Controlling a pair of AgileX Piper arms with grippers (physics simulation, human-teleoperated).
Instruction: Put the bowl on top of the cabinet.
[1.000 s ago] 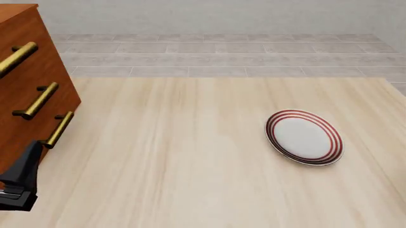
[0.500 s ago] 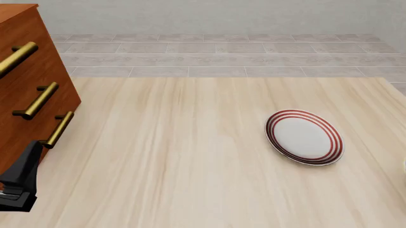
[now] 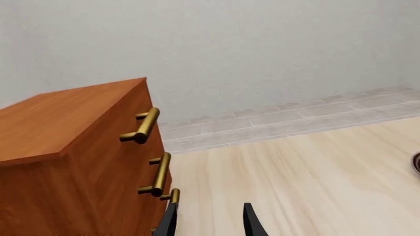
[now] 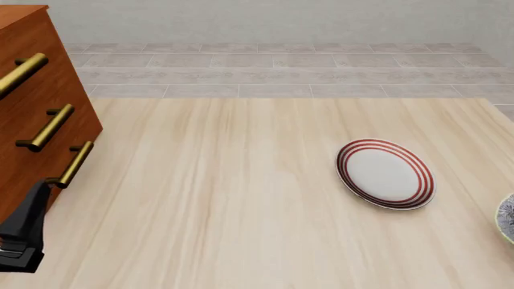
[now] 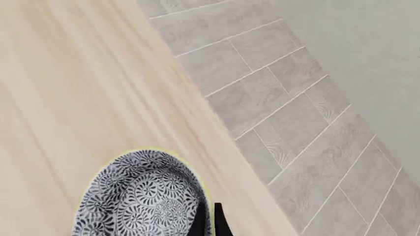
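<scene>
The patterned bowl, dark-and-white floral with a cream rim, fills the near part of the right wrist view. My right gripper is shut on its rim, one finger inside and one outside. In the front view only a sliver of the bowl shows at the right edge, and the right gripper itself is out of frame. The reddish-brown cabinet with gold bar handles stands at the table's left. My left gripper hovers low beside the cabinet's front, open and empty, its fingers apart in the left wrist view beside the cabinet.
A flat white plate with red rings lies on the table right of centre, between the bowl and the cabinet. The wooden table ends at a tiled floor beyond its far and right edges.
The bowl's edge has come into the front view at the right, moving left. My left gripper has sunk slightly beside the cabinet.
</scene>
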